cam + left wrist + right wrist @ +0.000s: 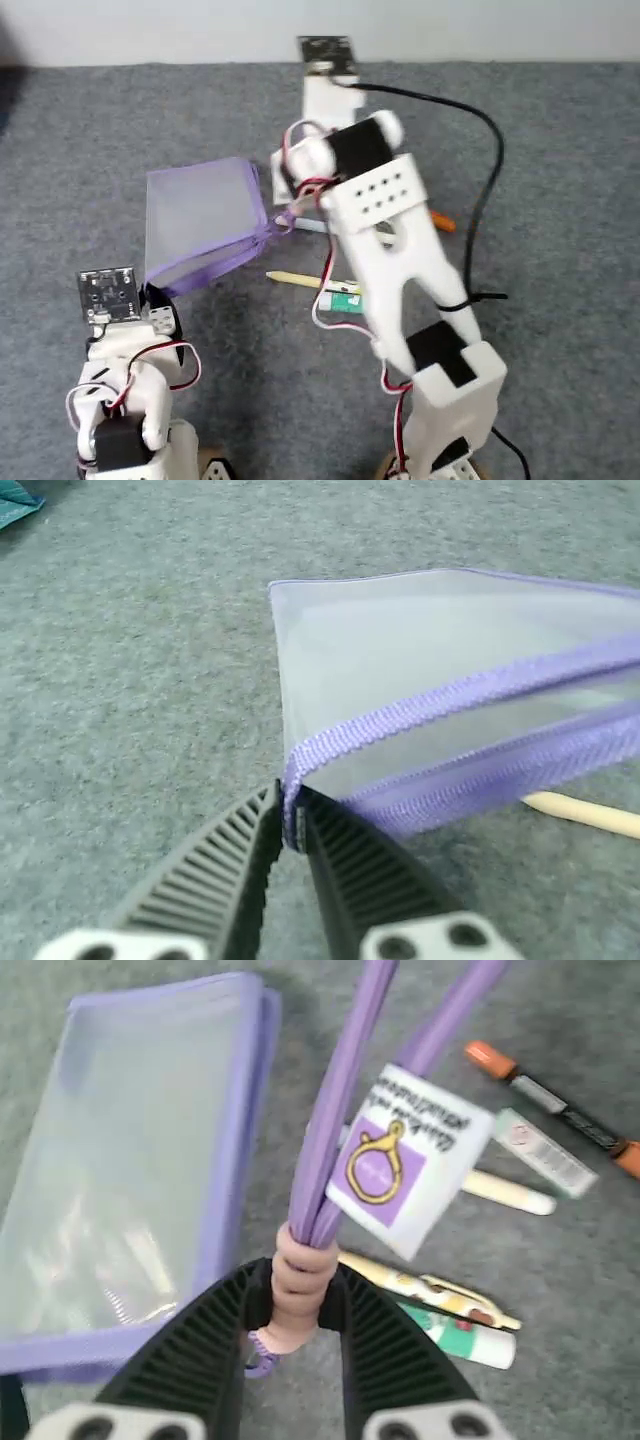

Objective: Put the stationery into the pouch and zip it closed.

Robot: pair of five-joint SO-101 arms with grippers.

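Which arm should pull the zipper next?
Right, probably. The right gripper is shut on the pink bead of the zipper strap, so it can tug. The left gripper pinches the pouch corner, anchoring it.

A white tag (405, 1160) on the strap (335, 1110) of the pouch (120, 1160) shows a gold clasp drawing — its printed lines are too tilted to read.

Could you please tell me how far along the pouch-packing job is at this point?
Nothing looks packed yet: the pens lie on the table beside the purple pouch, which looks empty. In hand: the left end effector pinches the pouch's corner, and the right end effector grips the pink bead on its strap. Left: loading every pen and zipping it shut.
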